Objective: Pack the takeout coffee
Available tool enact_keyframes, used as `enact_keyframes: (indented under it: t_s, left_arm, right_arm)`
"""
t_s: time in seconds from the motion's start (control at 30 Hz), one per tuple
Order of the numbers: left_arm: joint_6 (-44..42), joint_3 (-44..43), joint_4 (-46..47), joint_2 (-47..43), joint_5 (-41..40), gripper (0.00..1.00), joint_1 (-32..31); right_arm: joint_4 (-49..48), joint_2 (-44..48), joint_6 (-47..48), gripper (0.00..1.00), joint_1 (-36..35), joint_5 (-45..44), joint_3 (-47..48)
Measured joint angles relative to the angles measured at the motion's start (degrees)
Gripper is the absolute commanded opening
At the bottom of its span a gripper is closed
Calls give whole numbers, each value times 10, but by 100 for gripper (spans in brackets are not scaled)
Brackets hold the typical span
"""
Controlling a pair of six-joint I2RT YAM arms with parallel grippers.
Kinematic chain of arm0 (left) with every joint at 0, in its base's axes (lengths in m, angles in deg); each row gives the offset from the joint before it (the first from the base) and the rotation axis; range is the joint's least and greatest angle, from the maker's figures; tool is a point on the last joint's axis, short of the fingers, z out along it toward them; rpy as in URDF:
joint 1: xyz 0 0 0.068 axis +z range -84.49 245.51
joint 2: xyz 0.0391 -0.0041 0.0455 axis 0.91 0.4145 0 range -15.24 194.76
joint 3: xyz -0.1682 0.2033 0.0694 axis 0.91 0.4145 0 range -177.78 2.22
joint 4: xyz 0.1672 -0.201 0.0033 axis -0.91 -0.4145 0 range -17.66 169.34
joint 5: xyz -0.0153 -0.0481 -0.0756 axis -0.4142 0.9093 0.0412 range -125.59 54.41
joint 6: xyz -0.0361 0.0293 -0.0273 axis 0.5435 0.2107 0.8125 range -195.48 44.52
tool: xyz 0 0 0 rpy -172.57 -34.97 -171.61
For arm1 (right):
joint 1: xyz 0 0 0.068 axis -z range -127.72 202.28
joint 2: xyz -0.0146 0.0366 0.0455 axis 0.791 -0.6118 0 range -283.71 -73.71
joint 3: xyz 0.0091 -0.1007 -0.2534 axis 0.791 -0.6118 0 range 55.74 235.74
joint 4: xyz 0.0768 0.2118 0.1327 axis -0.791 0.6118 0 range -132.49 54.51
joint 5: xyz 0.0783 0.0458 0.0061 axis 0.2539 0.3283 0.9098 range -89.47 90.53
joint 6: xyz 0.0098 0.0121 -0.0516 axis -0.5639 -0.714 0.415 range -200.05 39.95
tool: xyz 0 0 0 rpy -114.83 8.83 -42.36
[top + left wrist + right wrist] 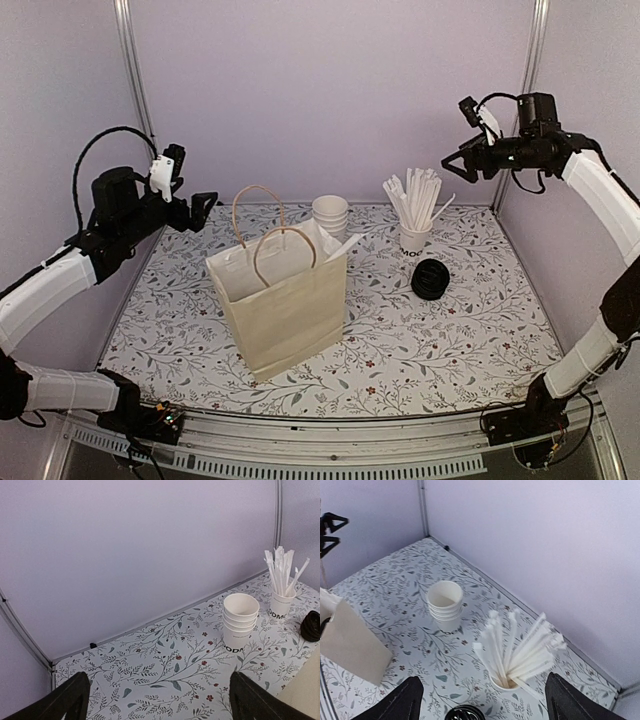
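A black-lidded takeout coffee partly shows inside the cream paper bag (285,310) in the right wrist view. The bag stands upright mid-table, with white wrapped straws (338,245) poking out of its top at the right. My left gripper (205,203) hangs open, high over the table's far left, nothing between its fingers (65,700). My right gripper (455,160) is open too, raised at the far right above the cup of straws (512,655), and holds nothing.
A stack of open white cups (330,215) without lids stands behind the bag. The white cup of straws (414,215) is at the back right, with a stack of black lids (431,279) in front of it. Walls close the table's back and sides.
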Motion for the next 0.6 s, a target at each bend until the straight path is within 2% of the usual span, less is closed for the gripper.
enact_keyframes:
  t_s: [0.07,0.23,0.47,0.6]
  left_arm:
    - [1,0,0,0,4,99,0]
    - [1,0,0,0,10,99,0]
    - [1,0,0,0,14,99,0]
    - [2,0,0,0,15,99,0]
  right_arm:
    - [-35,2,-18,79,37,-37,-45]
    - [-76,-34,-45,79,90,-94,-116]
    - [-107,-95,-66,77,91,-104,-125]
    - [-116,-126,-77,67,90,-100,-115]
